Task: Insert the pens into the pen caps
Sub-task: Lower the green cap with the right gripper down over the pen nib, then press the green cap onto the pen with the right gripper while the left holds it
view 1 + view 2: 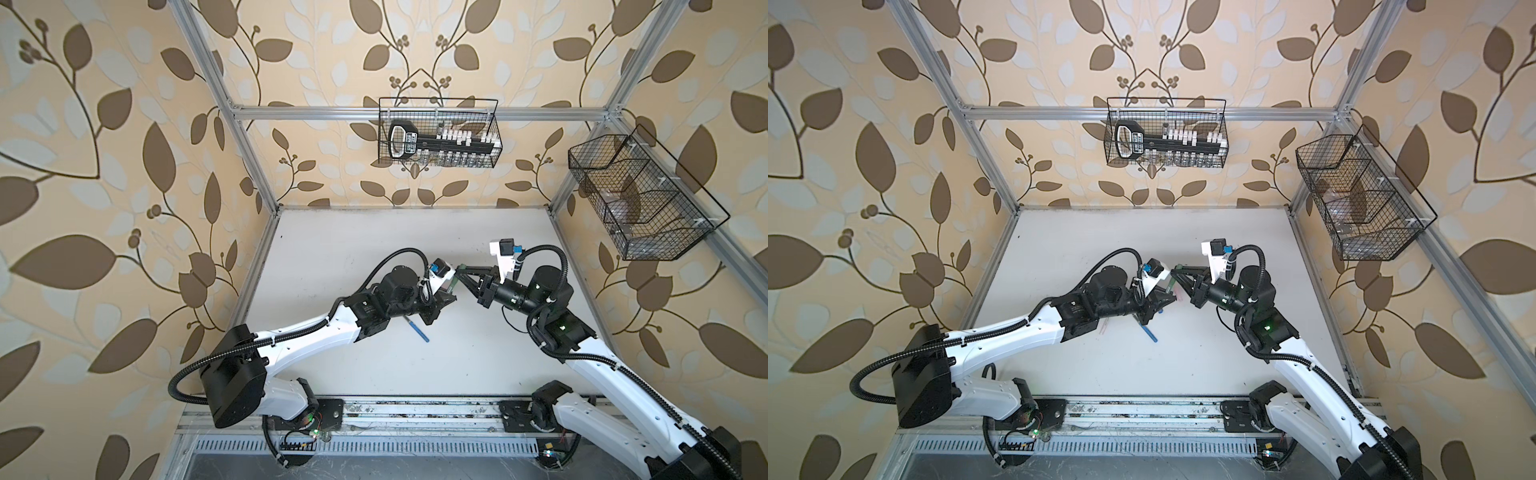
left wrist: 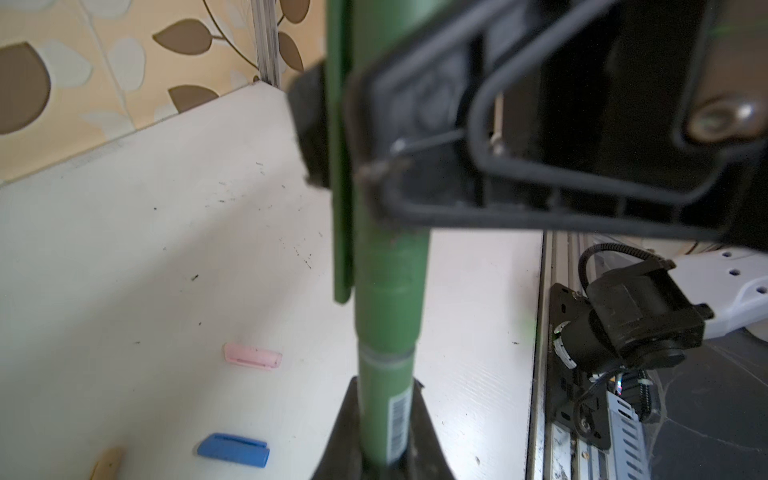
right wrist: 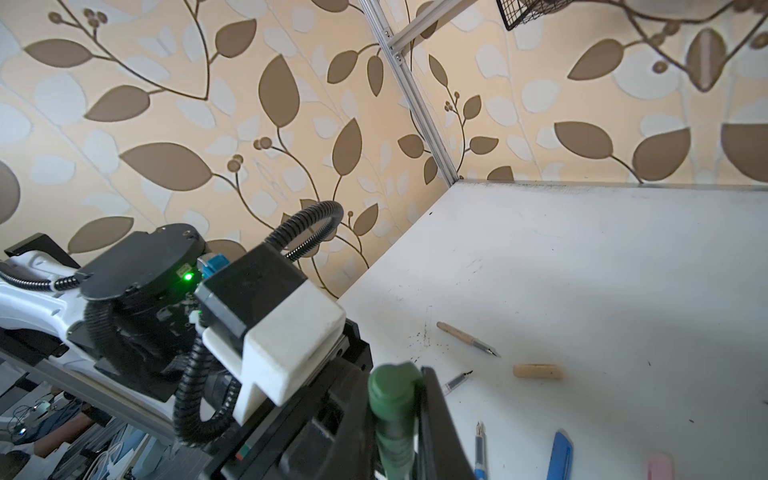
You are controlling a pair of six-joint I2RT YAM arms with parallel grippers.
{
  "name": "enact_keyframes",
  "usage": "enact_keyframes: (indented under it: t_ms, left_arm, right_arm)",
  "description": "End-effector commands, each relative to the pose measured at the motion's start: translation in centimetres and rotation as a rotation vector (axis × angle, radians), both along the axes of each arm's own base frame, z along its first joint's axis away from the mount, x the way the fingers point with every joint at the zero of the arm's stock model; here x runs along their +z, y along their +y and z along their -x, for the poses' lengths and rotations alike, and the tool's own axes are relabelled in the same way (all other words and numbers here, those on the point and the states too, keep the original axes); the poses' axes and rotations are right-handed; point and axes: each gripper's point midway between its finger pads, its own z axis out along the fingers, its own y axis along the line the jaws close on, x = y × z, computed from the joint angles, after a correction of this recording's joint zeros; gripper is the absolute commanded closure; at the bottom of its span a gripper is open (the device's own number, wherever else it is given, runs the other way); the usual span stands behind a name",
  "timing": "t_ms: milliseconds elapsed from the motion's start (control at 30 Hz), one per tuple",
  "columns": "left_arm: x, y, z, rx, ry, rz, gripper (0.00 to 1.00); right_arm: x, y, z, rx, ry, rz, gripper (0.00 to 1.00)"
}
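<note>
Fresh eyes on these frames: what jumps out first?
The two arms meet above mid-table: the left gripper is shut on the green pen, the right gripper on the green cap, which sits over the pen's end. Loose on the white table lie a blue pen by the left arm, a pink cap, a blue cap and a tan cap.

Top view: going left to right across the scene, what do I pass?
In a top view: blue pen → left gripper → right gripper → wire basket on the side wall. The green pen and green cap, held between the two grippers, overlap both, so they are left out.
</note>
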Motion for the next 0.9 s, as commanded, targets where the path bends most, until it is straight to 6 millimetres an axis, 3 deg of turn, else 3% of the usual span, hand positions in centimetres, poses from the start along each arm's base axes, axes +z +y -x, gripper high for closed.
enact_keyframes:
  t_ms: [0, 267, 500, 700, 733, 867]
  left_arm:
    - [14.8, 3.1, -5.9, 0.171, -0.292, 0.379, 1.0]
    - [20.4, 4.3, -7.2, 0.178, -0.408, 0.496, 1.0]
    - [22.5, 5.4, -7.9, 0.182, -0.446, 0.516, 1.0]
    - [19.1, 4.2, -9.1, 0.173, -0.369, 0.434, 1.0]
    - [16.9, 3.3, -9.9, 0.16, -0.326, 0.396, 1.0]
    - [12.5, 1.4, -9.7, 0.073, -0.19, 0.336, 1.0]
  right_arm:
    - [-4.3, 1.4, 1.5, 0.09, 0.148, 0.061, 1.0]
    - [-7.2, 2.4, 1.5, 0.107, 0.224, 0.113, 1.0]
    - [-8.6, 3.3, 2.1, 0.136, 0.256, 0.141, 1.0]
    - [-6.2, 2.9, 2.4, 0.136, 0.199, 0.108, 1.0]
    - [-5.9, 2.8, 2.4, 0.137, 0.19, 0.108, 1.0]
    - [-3.9, 1.8, 2.2, 0.112, 0.153, 0.118, 0.98]
